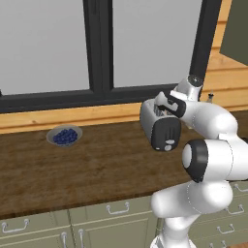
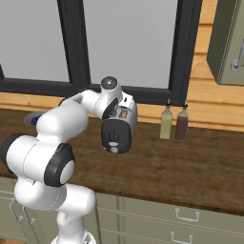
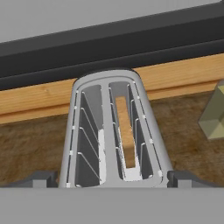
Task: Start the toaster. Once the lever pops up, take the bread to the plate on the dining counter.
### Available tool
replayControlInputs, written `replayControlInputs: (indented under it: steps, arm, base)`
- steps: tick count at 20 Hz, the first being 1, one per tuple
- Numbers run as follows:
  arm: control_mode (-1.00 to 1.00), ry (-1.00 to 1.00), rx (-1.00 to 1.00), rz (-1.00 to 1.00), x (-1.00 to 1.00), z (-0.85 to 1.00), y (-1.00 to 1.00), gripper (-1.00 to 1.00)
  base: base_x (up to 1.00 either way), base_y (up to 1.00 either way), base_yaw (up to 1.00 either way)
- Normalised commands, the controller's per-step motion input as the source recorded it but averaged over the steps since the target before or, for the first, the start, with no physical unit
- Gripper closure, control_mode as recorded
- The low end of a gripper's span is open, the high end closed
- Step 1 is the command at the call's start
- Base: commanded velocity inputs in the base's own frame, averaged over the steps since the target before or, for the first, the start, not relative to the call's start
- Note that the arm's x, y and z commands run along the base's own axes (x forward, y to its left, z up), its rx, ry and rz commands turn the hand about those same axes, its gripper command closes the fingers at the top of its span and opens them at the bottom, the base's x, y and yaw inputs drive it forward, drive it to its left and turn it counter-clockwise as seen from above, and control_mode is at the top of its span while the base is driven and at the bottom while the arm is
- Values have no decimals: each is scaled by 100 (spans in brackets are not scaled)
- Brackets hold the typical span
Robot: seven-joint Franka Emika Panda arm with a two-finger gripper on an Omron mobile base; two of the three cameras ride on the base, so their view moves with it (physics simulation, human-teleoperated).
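Hand view looked straight down the toaster (image 3: pixel 109 131), where we saw the bread (image 3: pixel 124 131) standing edge-up in the right-hand slot, the other slot bare. Our gripper (image 3: pixel 109 178) hung just above with its jaws spread wide, holding nothing. We judged it best to centre both fingers astride the slice before descending. The toaster stood on the dark wood counter (image 1: pixel 72 164) beneath a black-framed window (image 1: pixel 99 48), near a bowl of blueberries (image 1: pixel 64 135).
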Motion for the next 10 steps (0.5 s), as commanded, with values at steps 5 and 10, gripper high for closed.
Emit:
replayControlInputs:
  steps: [5,10]
  arm:
    - [-100,0,0,0,0,0,0,-100]
    - [-100,0,0,0,0,0,0,-100]
  base:
    - [0,0,0]
    - [0,0,0]
